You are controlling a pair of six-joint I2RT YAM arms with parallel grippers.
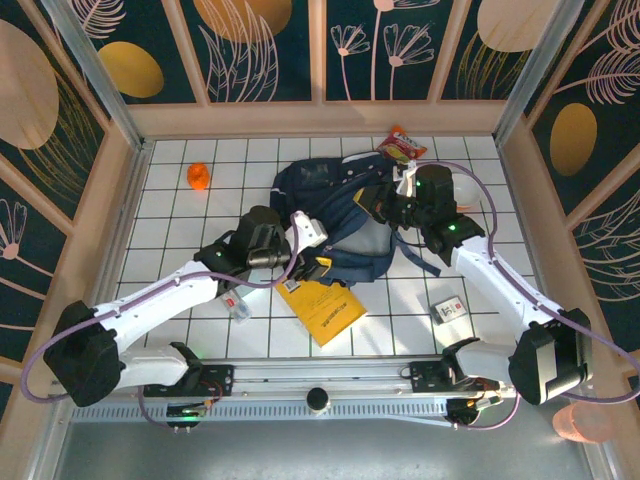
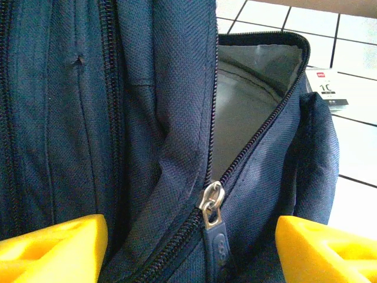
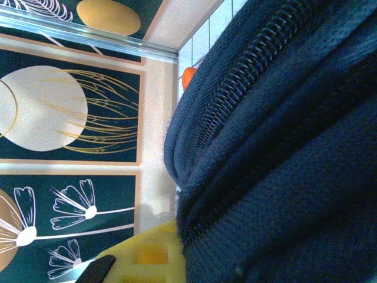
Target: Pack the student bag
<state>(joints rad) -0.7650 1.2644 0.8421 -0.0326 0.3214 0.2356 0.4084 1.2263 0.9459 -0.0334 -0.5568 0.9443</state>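
The student bag (image 1: 335, 195) lies in the middle of the table, navy blue, with its zip partly undone. In the left wrist view its opening shows grey lining (image 2: 247, 100), and the metal zip slider with its blue pull tab (image 2: 213, 221) hangs between my yellow fingers (image 2: 53, 247) without touching them. My left gripper (image 1: 318, 264) is open at the bag's near edge. My right gripper (image 1: 393, 205) is at the bag's right side, shut on a fold of the bag's fabric (image 3: 265, 177) beside its yellow finger (image 3: 147, 259).
A yellow book (image 1: 322, 306) lies just in front of the bag. An orange ball (image 1: 198, 176) sits far left, a red snack packet (image 1: 403, 146) behind the bag, a small white box (image 1: 449, 310) near right and a small packet (image 1: 237, 305) by the left arm. Wooden walls enclose the table.
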